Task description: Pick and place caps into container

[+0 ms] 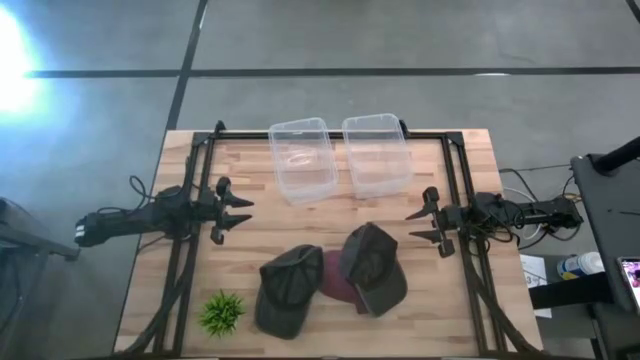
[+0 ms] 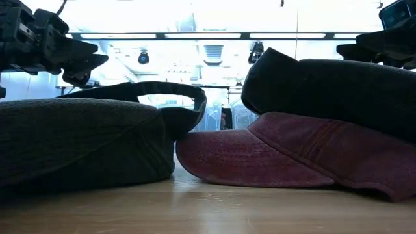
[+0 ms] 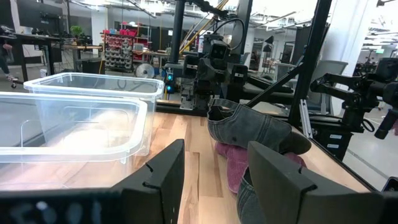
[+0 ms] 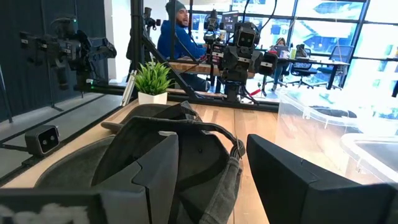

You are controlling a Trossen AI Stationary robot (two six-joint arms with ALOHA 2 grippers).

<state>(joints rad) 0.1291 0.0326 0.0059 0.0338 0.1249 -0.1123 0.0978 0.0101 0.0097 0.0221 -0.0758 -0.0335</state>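
Note:
Three caps lie near the table's front middle. A dark charcoal-olive cap (image 1: pixel 288 290) lies on the left. A second dark cap (image 1: pixel 373 267) rests partly on the maroon cap (image 1: pixel 338 280), which lies on the wood between them. Two clear tubs (image 1: pixel 302 158) (image 1: pixel 376 152) stand at the far middle. My left gripper (image 1: pixel 242 215) hangs open above the table's left side, pointing right. My right gripper (image 1: pixel 418 226) hangs open above the right side, pointing left, close to the right dark cap (image 4: pixel 168 149). Neither touches anything.
A small green plant (image 1: pixel 221 311) stands at the front left. A dark frame rail (image 1: pixel 330 135) runs along the table's far edge, with rails down both sides. Bare wood lies between the tubs and the caps. A person shows in the room beyond the table.

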